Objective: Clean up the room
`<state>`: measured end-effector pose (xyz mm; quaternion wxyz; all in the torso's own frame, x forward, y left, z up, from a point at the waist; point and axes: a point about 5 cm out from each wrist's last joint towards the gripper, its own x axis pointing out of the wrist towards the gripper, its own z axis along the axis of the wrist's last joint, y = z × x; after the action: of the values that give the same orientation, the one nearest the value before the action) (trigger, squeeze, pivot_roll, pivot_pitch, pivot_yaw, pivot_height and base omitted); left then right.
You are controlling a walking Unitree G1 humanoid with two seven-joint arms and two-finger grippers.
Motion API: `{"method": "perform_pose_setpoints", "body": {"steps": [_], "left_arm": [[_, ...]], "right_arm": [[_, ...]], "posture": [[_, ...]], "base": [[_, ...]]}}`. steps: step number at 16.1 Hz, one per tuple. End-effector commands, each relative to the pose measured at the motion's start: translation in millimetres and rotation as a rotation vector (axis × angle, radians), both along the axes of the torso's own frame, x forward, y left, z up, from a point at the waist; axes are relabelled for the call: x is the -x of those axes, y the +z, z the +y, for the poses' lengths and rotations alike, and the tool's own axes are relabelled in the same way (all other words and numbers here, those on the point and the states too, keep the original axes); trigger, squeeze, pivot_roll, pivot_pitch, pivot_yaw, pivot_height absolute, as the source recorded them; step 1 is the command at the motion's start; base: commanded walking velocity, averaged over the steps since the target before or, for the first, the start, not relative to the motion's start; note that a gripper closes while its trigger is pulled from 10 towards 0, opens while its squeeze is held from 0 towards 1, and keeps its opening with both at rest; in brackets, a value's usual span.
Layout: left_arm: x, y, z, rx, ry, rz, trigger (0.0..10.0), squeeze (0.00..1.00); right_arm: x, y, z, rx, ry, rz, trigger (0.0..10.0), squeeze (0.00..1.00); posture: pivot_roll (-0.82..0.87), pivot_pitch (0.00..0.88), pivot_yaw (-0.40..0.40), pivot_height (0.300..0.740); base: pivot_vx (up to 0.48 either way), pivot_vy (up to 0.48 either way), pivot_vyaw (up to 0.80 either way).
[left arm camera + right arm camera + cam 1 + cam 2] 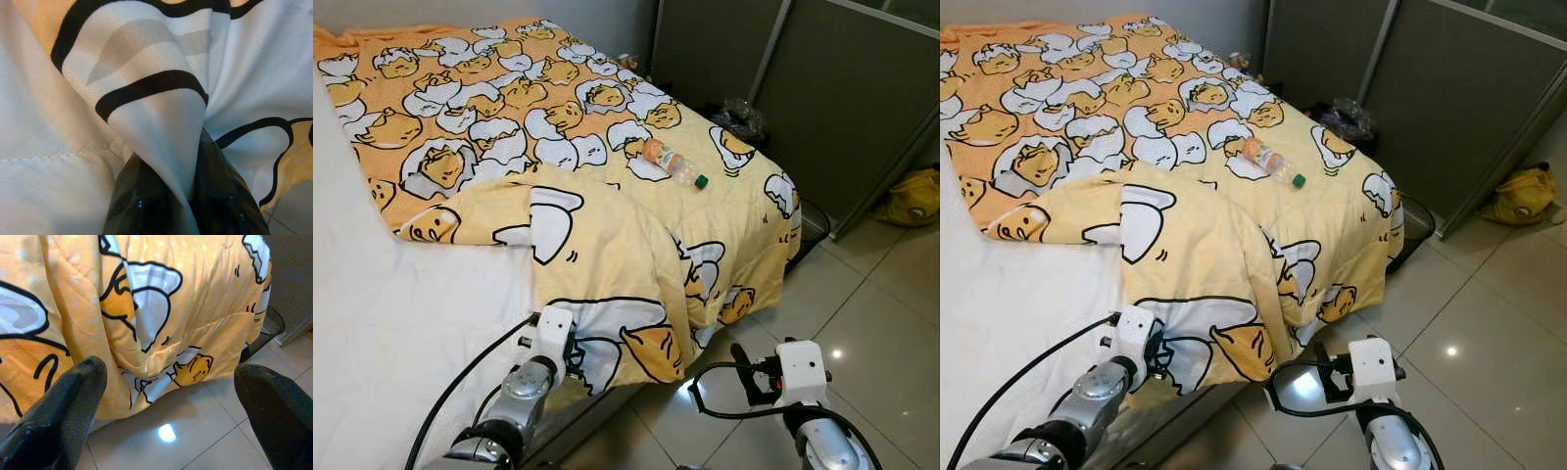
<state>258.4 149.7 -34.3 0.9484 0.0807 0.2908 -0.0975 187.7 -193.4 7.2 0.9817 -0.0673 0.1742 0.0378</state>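
The blanket (pixel 558 147) is a yellow-orange quilt covered in cartoon egg characters, spread over the bed (pixel 382 323) with one corner folded back on itself, so the paler underside shows. Its lower edge spills off the bed's side and hangs down toward the tiled floor. A fold of that hanging edge is bunched up and pinched at the near side. On top of the blanket lies a clear plastic bottle (pixel 674 164) with a green cap and orange label, resting on its side.

left gripper (pixel 188 205) fingertips buried in a blanket (pixel 607 245) fold; bottle (pixel 674 164) label too small to read; yellow bag (pixel 913 196) cut off at frame edge.
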Motion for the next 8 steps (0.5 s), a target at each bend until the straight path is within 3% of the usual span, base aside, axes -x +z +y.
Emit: {"method": "perform_pose_setpoints", "body": {"steps": [1, 5, 8], "left_arm": [[0.6, 0.5, 4.1, -0.006, 0.005, -0.012, 10.0, 0.0], [4.2, -0.7, 0.3, -0.005, -0.028, -0.026, 10.0, 0.0], [6.0, -1.2, -3.0, -0.004, -0.039, -0.037, 10.0, 0.0]], "right_arm": [[-2.4, 2.1, -4.7, 0.02, -0.002, -0.014, 10.0, 0.0], [-5.8, 1.7, -1.8, 0.016, 0.004, -0.019, 10.0, 0.0], [-5.0, 2.2, -2.1, 0.016, 0.006, -0.021, 10.0, 0.0]], "posture": [[-0.06, 0.0, -0.043, 0.74], [-0.05, 0.0, -0.042, 0.74], [-0.06, 0.0, -0.048, 0.74]], "base": [[0.0, 0.0, 0.0], [0.0, 0.0, 0.0], [-0.459, 0.0, 0.0]]}}
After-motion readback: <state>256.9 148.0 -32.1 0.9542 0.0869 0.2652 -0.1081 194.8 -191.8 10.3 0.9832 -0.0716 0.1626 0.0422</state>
